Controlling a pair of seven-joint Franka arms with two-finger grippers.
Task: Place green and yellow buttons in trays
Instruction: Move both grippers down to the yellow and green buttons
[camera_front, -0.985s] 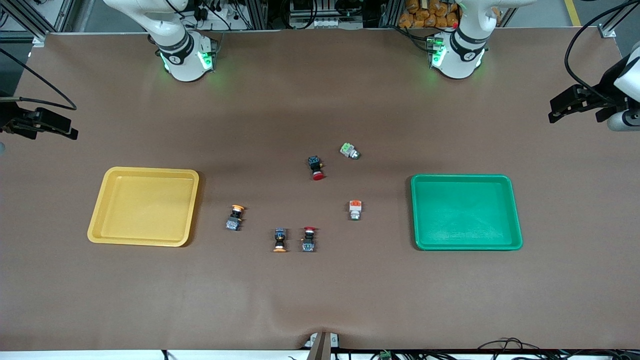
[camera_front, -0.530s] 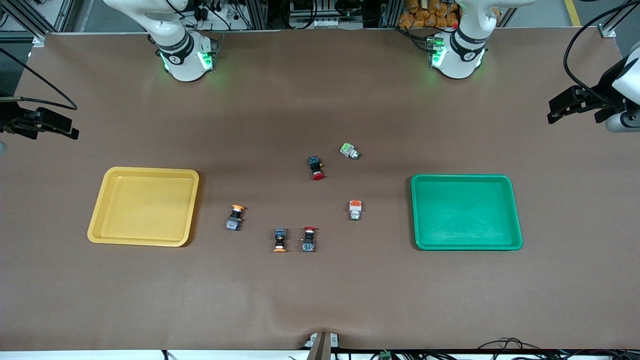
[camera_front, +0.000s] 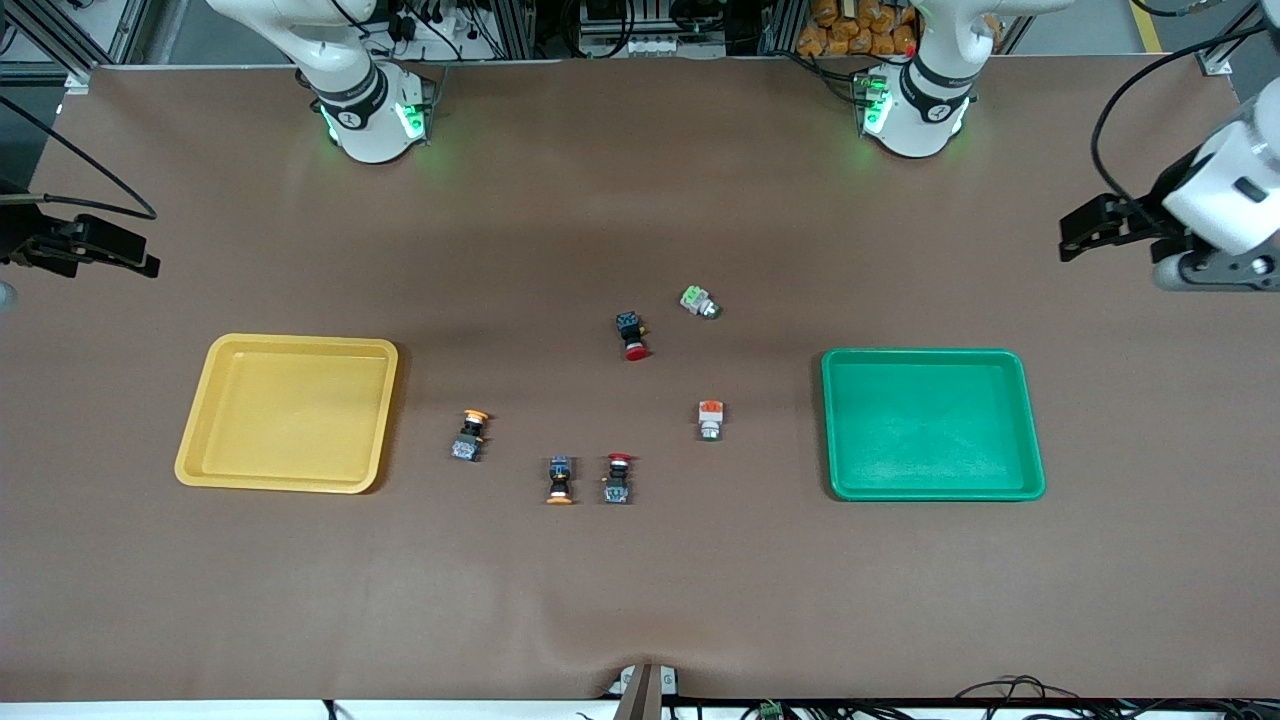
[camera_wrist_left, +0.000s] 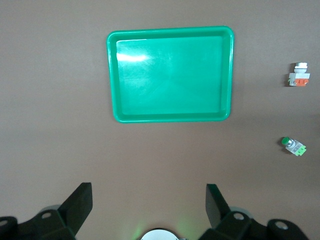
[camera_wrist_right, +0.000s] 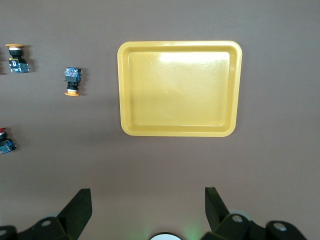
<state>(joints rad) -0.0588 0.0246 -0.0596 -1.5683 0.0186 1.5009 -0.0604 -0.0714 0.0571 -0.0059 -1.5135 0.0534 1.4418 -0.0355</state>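
The yellow tray (camera_front: 290, 341) lies toward the right arm's end and the green tray (camera_front: 925, 353) toward the left arm's end. Between them lie two yellow-capped buttons (camera_front: 470, 435) (camera_front: 560, 480), a green-topped button (camera_front: 699, 302) and an orange-topped button (camera_front: 711, 419). My left gripper (camera_front: 1070, 238) is open and empty, up over the table's left-arm end; its wrist view shows the gripper (camera_wrist_left: 149, 200), the green tray (camera_wrist_left: 170, 118) and two buttons (camera_wrist_left: 299, 77) (camera_wrist_left: 293, 146). My right gripper (camera_front: 148, 266) is open and empty over the right-arm end; its wrist view shows the gripper (camera_wrist_right: 148, 200) and the yellow tray (camera_wrist_right: 177, 133).
Two black switches with red caps lie among the buttons, one (camera_front: 631, 335) beside the green-topped button, one (camera_front: 617, 478) beside a yellow-capped button. Both trays hold nothing. The arm bases (camera_front: 365, 110) (camera_front: 915, 105) stand at the table's farthest edge.
My left gripper has moved in from the table's end toward the green tray. The right gripper has barely shifted. The buttons and trays have not moved.
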